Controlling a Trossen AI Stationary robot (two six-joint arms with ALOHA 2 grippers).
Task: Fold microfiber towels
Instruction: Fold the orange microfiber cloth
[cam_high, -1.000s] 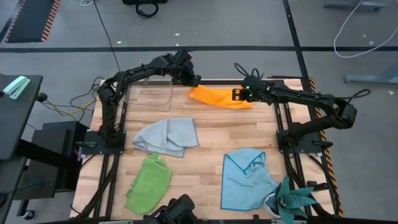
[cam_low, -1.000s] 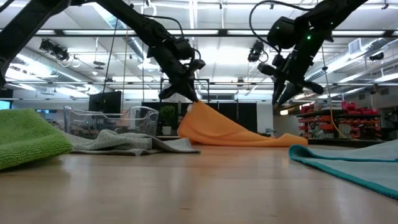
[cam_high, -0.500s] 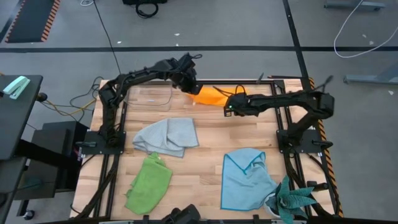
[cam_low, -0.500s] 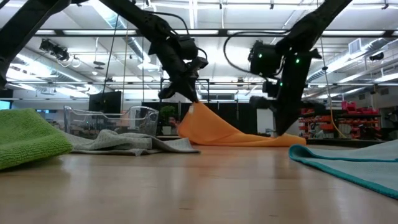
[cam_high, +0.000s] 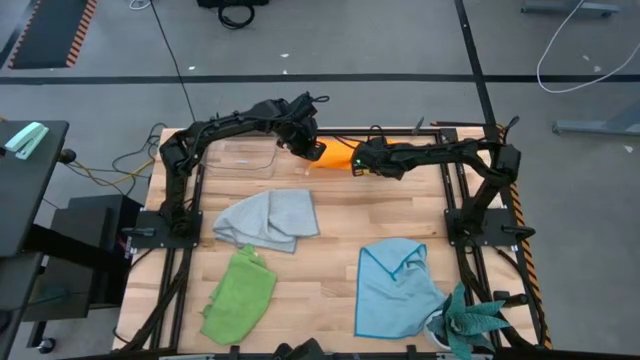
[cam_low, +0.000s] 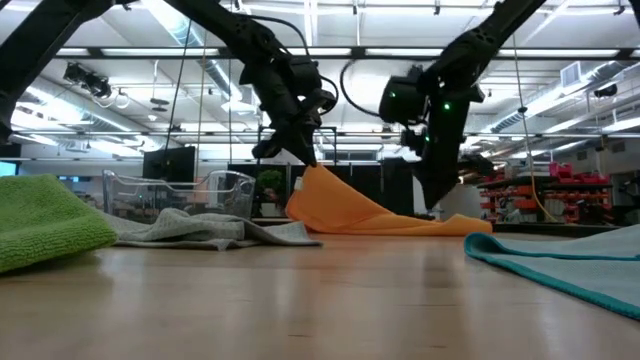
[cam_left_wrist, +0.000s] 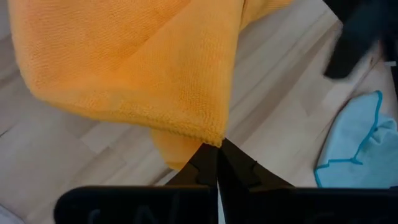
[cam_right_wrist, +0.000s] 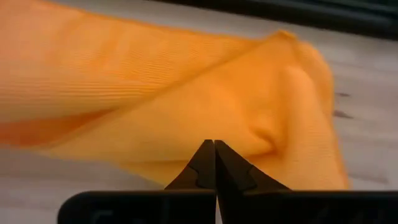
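The bench (cam_high: 330, 215) carries four towels: the blue towel (cam_high: 395, 288) near right, the grey towel (cam_high: 270, 218) mid-left, the green towel (cam_high: 240, 293) near left, and the orange towel (cam_high: 335, 153) at the far edge. The left hand (cam_left_wrist: 217, 151) is pinched on the orange towel's edge, holding it lifted. The right hand (cam_right_wrist: 214, 149) is closed against its bunched end; whether it caught cloth is unclear. If not, pulling apart would drag the towel one-sided and crumple it.

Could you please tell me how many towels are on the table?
4: orange towel at the far edge, grey towel centre-left, green towel near left, blue towel near right.
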